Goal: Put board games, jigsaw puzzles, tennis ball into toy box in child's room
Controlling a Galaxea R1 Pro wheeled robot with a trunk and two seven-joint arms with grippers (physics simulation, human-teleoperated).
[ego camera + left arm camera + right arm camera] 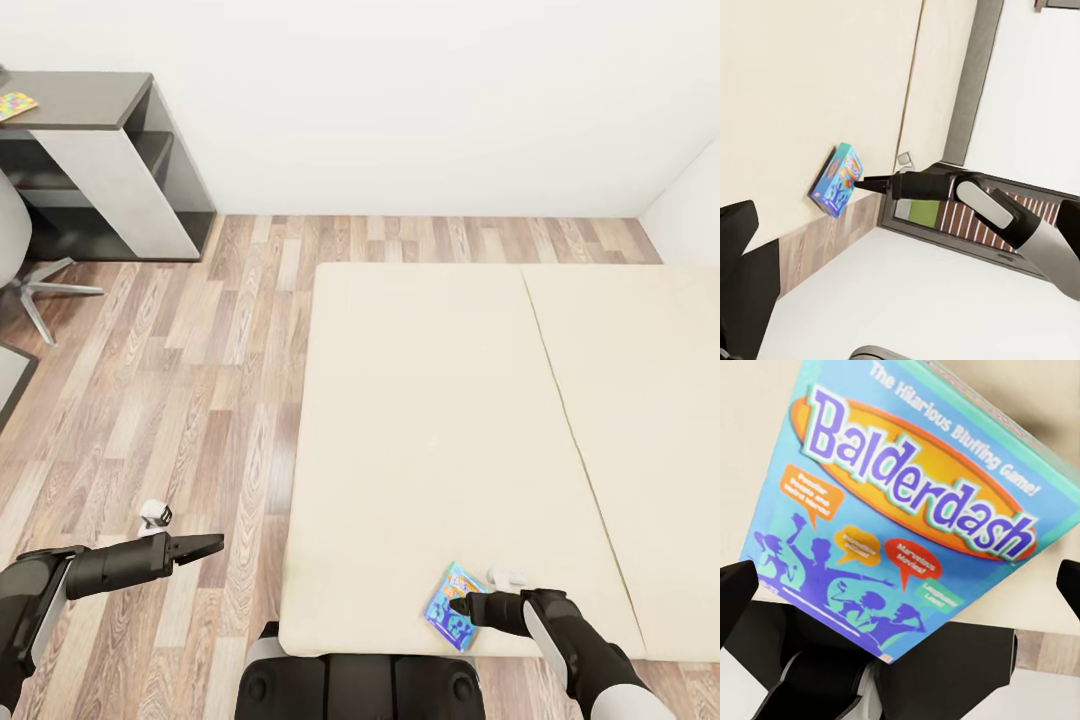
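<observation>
I am at the bed (430, 420), fetching a board game (455, 607); my right gripper (462, 604) is spread around it and must next close; left gripper (205, 545) is wide open

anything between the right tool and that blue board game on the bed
Nothing visible. The right tool is already at the board game, which lies near the edge of the bed. In the right wrist view the box sits between the two spread fingertips, with nothing in front of it.
</observation>
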